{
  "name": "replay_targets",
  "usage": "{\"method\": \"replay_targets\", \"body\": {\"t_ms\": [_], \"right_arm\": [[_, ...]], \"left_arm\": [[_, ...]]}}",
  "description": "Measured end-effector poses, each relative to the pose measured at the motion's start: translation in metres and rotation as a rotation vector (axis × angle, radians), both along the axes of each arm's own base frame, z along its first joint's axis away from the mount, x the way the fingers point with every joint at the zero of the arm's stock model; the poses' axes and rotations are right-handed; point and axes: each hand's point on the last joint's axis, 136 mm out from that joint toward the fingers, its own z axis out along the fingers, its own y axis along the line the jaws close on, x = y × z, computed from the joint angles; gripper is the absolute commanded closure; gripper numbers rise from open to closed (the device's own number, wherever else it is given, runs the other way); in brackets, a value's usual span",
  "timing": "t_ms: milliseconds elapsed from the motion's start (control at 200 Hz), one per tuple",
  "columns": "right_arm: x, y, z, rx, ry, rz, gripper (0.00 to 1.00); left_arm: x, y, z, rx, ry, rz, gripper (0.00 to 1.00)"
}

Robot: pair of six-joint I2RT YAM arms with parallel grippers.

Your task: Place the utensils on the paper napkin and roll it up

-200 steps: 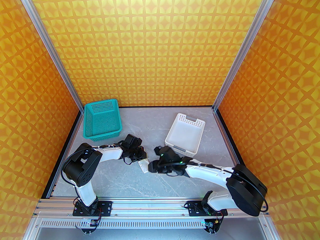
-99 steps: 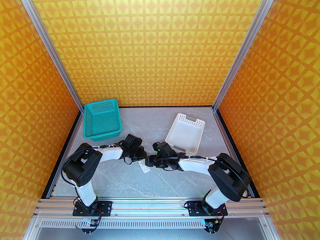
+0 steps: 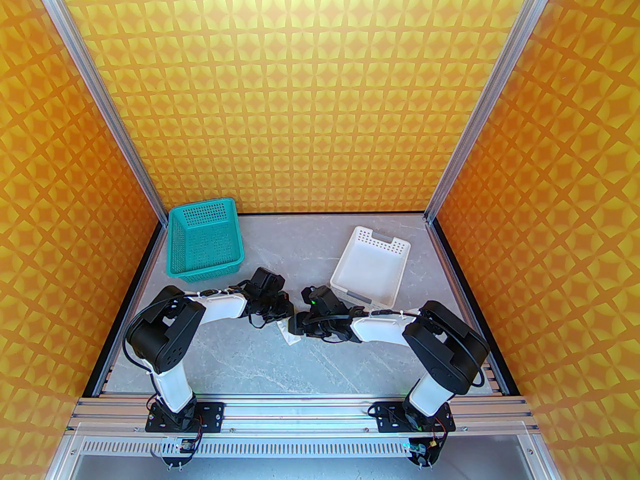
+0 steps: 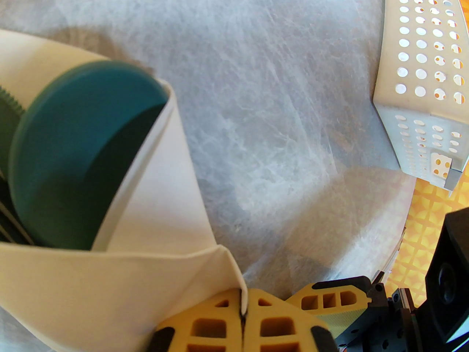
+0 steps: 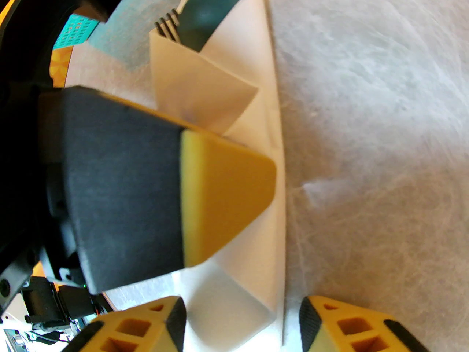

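over mid-table, from the top camera: finds the left gripper (image 3: 281,313) and the right gripper (image 3: 296,325) almost tip to tip, with a sliver of the paper napkin (image 3: 290,337) showing just below both. compared with a second ago, has the right arm folded up at the elbow and its gripper drawn in toward the left one, hiding more of the napkin. leaves the teal basket (image 3: 205,240) well beyond the left gripper and the white tray (image 3: 372,268) beyond the right.

from the left wrist: shows fingertips (image 4: 220,304) pressed together, pinching a folded corner of the napkin. just ahead and to their left, reveals the utensils (image 4: 84,152) as a spoon bowl poking out of the wrap's open end. farther ahead to the right, takes in a corner of the tray.

from the right wrist: shows fingers (image 5: 172,325) spread, one on each side of the napkin's near end, not yet squeezing. ahead of them, catches a left finger (image 5: 227,193) lying across the bundle's middle. at the far end, picks out the spoon (image 5: 209,13) and fork tines (image 5: 166,26) sticking out.

reads as a bundle already wrapped around the cutlery, with rolling nearly done. looks set for the right gripper to take the free end while the left pins the flap. risks the thin paper springing open if either lets go early.
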Motion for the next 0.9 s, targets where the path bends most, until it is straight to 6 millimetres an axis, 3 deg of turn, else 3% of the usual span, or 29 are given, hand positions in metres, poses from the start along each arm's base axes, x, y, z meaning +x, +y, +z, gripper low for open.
{"method": "replay_targets", "body": {"t_ms": [370, 480, 900], "right_arm": [[0.002, -0.007, -0.008, -0.041, -0.003, -0.014, 0.79], [0.000, 0.000, -0.011, -0.030, -0.009, 0.005, 0.87], [0.001, 0.003, -0.012, -0.019, -0.013, 0.012, 0.89]], "left_arm": [[-0.001, 0.001, 0.003, 0.008, -0.003, 0.004, 1.00], [-0.002, 0.001, 0.003, 0.013, -0.001, 0.005, 1.00], [-0.001, -0.006, 0.001, 0.014, 0.008, 0.001, 1.00]]}}
